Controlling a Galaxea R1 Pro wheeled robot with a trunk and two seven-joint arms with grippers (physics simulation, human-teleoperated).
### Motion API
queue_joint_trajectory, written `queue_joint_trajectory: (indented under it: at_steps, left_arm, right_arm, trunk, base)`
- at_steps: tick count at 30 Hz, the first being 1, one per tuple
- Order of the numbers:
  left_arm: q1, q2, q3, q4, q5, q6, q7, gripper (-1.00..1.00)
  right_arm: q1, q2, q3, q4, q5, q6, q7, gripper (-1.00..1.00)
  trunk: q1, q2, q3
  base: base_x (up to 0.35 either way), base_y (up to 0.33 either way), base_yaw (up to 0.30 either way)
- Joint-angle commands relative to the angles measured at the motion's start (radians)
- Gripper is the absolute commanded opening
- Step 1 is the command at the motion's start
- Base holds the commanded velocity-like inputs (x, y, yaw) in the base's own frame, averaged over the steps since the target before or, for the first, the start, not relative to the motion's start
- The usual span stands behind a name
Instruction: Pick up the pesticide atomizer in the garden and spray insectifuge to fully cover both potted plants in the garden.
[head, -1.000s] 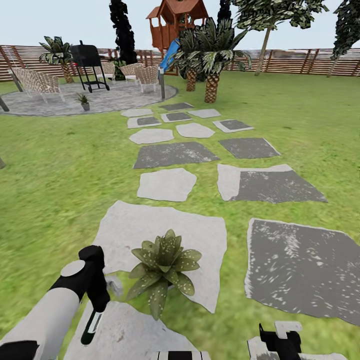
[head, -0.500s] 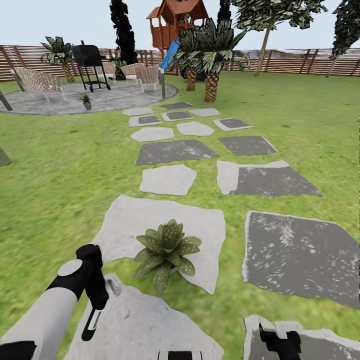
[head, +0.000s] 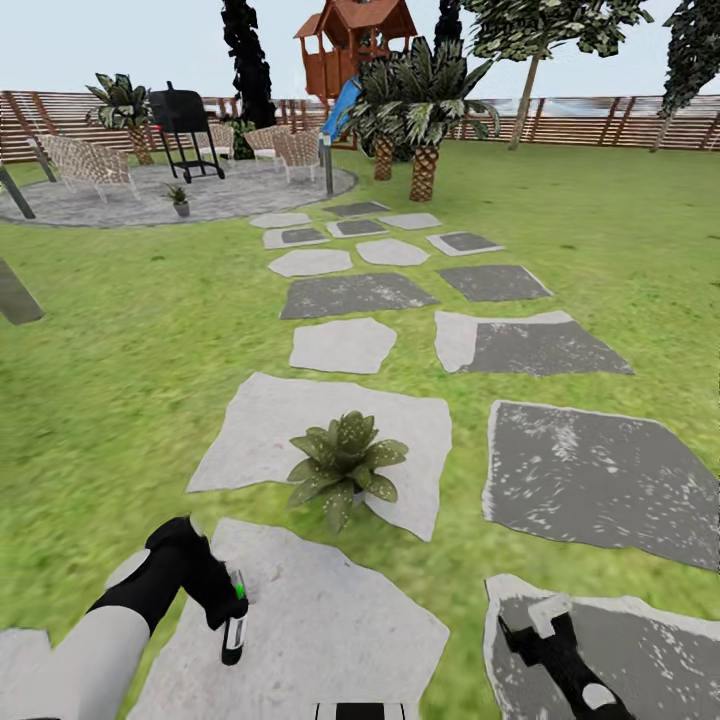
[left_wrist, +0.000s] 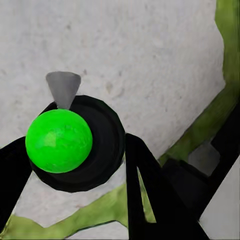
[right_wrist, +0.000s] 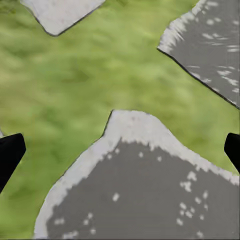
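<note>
From my head camera, my left gripper (head: 222, 600) is clenched on the pesticide atomizer (head: 235, 628), which hangs dark-bodied with a bright green spot near its top, over a pale stepping stone (head: 310, 630) low at my left. Just ahead, one potted plant (head: 345, 466) sits on the next pale slab; a second potted plant (head: 179, 199) stands far off on the round patio (head: 150, 200) beside the black grill (head: 182, 125). My right gripper (head: 545, 628) hangs over a dark stone. Through my left wrist camera, my black fingers (left_wrist: 145, 185) flank the atomizer's round dark body, topped by a green ball; no label or writing can be read. Through my right wrist camera, my fingertips (right_wrist: 10, 152) stand wide apart, released, above grass and grey stone.
</note>
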Motion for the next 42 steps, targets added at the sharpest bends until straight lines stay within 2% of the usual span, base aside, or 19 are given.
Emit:
queue_joint_trajectory:
  at_steps: [1,3,4,7,8,10,12,14,15,17,18,21,23,25,27,29,31,35,42]
  left_arm:
    - [0.005,-0.001,0.003,0.0,0.01,-0.027,0.007,-1.0]
    - [0.007,-0.001,0.004,-0.001,0.029,-0.071,0.014,-1.0]
    - [0.007,-0.002,0.005,-0.001,0.04,-0.093,0.015,-1.0]
    - [0.008,-0.006,0.006,-0.002,0.091,-0.187,0.015,-1.0]
    - [0.008,-0.008,0.004,-0.002,0.097,-0.2,0.015,-1.0]
    - [0.008,-0.007,0.003,-0.001,0.11,-0.212,0.015,-1.0]
    - [0.008,-0.008,0.003,-0.001,0.115,-0.214,0.015,-1.0]
    - [0.008,-0.01,0.002,-0.001,0.116,-0.214,0.018,-1.0]
    - [0.008,-0.012,0.001,0.0,0.117,-0.215,0.021,-1.0]
    - [0.008,-0.018,-0.001,0.001,0.115,-0.216,0.039,-1.0]
    - [0.009,-0.019,-0.001,0.003,0.115,-0.227,0.041,-1.0]
    - [0.008,-0.033,-0.001,0.047,0.116,-0.336,0.07,-1.0]
    - [0.009,-0.045,-0.005,0.085,0.114,-0.373,0.147,-1.0]
    - [0.008,-0.055,-0.007,0.091,0.111,-0.388,0.155,-1.0]
    - [0.008,-0.072,-0.011,0.092,0.107,-0.411,0.158,-1.0]
    - [0.008,-0.101,-0.016,0.092,0.104,-0.42,0.158,-1.0]
    - [0.008,-0.117,-0.032,0.091,0.102,-0.421,0.157,-1.0]
    - [0.008,-0.133,-0.097,0.085,0.103,-0.419,0.162,-1.0]
    - [0.007,-0.146,-0.101,0.079,0.103,-0.421,0.163,-1.0]
  right_arm:
    - [-0.001,0.001,-0.004,-0.058,0.007,-0.002,0.174,1.0]
    - [-0.007,0.002,-0.002,-0.125,0.009,0.034,0.376,1.0]
    - [-0.011,0.002,-0.002,-0.147,0.008,0.058,0.431,1.0]
    - [-0.026,0.007,0.009,-0.261,0.008,0.157,0.69,1.0]
    - [-0.028,0.009,0.035,-0.294,0.008,0.175,0.784,1.0]
    - [-0.03,0.016,0.095,-0.333,0.003,0.197,0.897,1.0]
    - [-0.03,0.035,0.103,-0.338,0.002,0.2,0.909,1.0]
    - [-0.03,0.075,0.105,-0.343,0.004,0.2,0.913,1.0]
    - [-0.03,0.092,0.105,-0.349,0.005,0.2,0.914,-1.0]
    - [-0.031,0.125,0.122,-0.358,0.005,0.2,0.915,-1.0]
    - [-0.032,0.138,0.153,-0.359,0.005,0.2,0.915,-1.0]
    - [-0.037,0.183,0.248,-0.403,0.004,0.202,0.912,-1.0]
    - [-0.041,0.239,0.269,-0.446,0.004,0.226,0.914,-1.0]
    - [-0.045,0.259,0.272,-0.469,0.003,0.263,0.916,-1.0]
    - [-0.047,0.273,0.306,-0.486,0.003,0.28,0.916,-1.0]
    - [-0.048,0.281,0.385,-0.498,-0.002,0.307,0.914,-1.0]
    - [-0.05,0.281,0.393,-0.509,-0.004,0.315,0.914,-1.0]
    - [-0.057,0.281,0.397,-0.535,-0.004,0.34,0.915,-1.0]
    - [-0.062,0.281,0.397,-0.536,-0.004,0.344,0.915,-1.0]
  trunk:
    - [-0.001,0.0,-0.001]
    - [-0.001,0.0,-0.001]
    - [-0.001,0.0,-0.001]
    - [-0.001,0.0,-0.001]
    - [-0.001,0.0,-0.001]
    - [-0.001,0.0,-0.001]
    - [-0.001,0.0,-0.001]
    - [-0.001,0.0,-0.001]
    - [-0.001,0.0,-0.001]
    - [-0.001,0.0,-0.001]
    - [-0.001,0.0,-0.001]
    - [-0.001,0.0,-0.001]
    - [-0.001,0.0,-0.001]
    - [-0.001,0.0,-0.001]
    - [-0.001,0.0,-0.001]
    - [-0.001,0.0,-0.001]
    - [-0.001,0.0,-0.001]
    - [-0.001,0.0,-0.001]
    - [-0.001,0.0,-0.001]
  base:
    - [-0.338,0.086,0.0]
    - [-0.338,0.086,0.0]
    - [-0.338,0.086,0.0]
    - [-0.256,0.062,0.0]
    - [-0.078,0.017,0.0]
    - [-0.024,0.005,0.0]
    - [-0.003,0.001,0.0]
    - [0.0,0.0,0.0]
    - [0.0,0.0,0.0]
    - [0.0,0.0,0.0]
    - [0.0,0.0,0.0]
    - [0.0,0.0,0.0]
    - [0.0,0.0,0.0]
    - [0.0,0.0,0.0]
    - [0.0,0.0,0.0]
    - [0.0,0.0,0.0]
    - [0.0,0.0,0.0]
    - [0.0,0.0,0.0]
    - [0.0,0.0,0.0]
